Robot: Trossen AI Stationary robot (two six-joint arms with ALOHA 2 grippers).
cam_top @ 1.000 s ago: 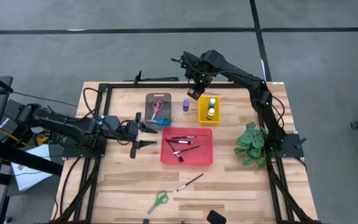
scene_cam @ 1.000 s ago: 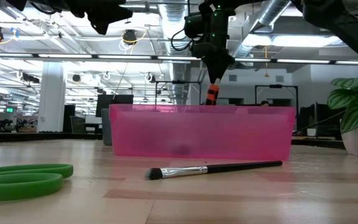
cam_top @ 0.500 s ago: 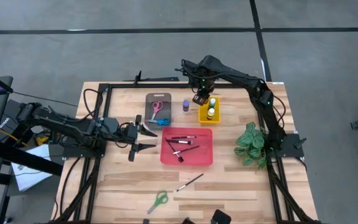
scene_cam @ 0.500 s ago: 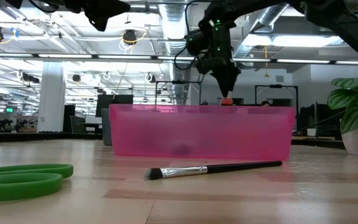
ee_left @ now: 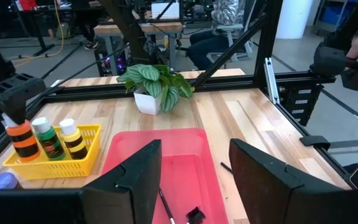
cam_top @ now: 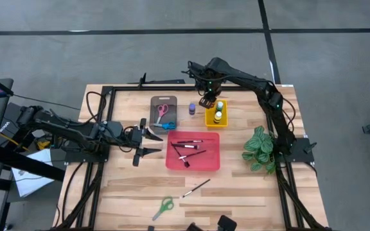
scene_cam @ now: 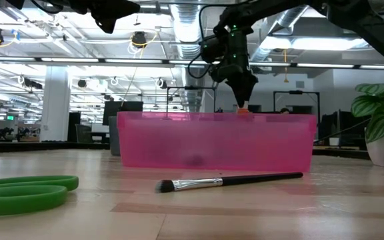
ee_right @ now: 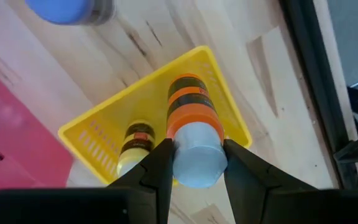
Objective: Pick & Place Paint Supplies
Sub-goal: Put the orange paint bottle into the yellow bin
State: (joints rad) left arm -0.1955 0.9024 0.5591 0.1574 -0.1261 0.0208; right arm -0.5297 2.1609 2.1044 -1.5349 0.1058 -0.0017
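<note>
The orange paint bottle (ee_right: 193, 112) is clamped by its cap between the right gripper's (cam_top: 206, 101) two fingers, hanging upright inside the yellow basket (cam_top: 211, 119), at the upper middle of the overhead picture. In the left wrist picture that orange bottle (ee_left: 22, 138) stands at the basket's end, with a green bottle (ee_left: 47, 138) right beside it and a yellow bottle (ee_left: 72, 137) next along, all three in a row. A purple bottle (cam_top: 192, 108) sits on the wood just left of the basket. Centre frame, the red tray (cam_top: 212, 163) holds several brushes (cam_top: 189, 148). Left of it, the left gripper (cam_top: 148, 142) hangs with its fingers spread apart, nothing between them. Just above it, the grey tray (cam_top: 155, 102) carries pink scissors (cam_top: 162, 110), and blue scissors (cam_top: 167, 125) lie at its lower edge. Lower centre, one loose brush (cam_top: 196, 188) and green scissors (cam_top: 164, 207) rest on the bare table (cam_top: 249, 189). A leafy plant (cam_top: 259, 147) stands at right.
</note>
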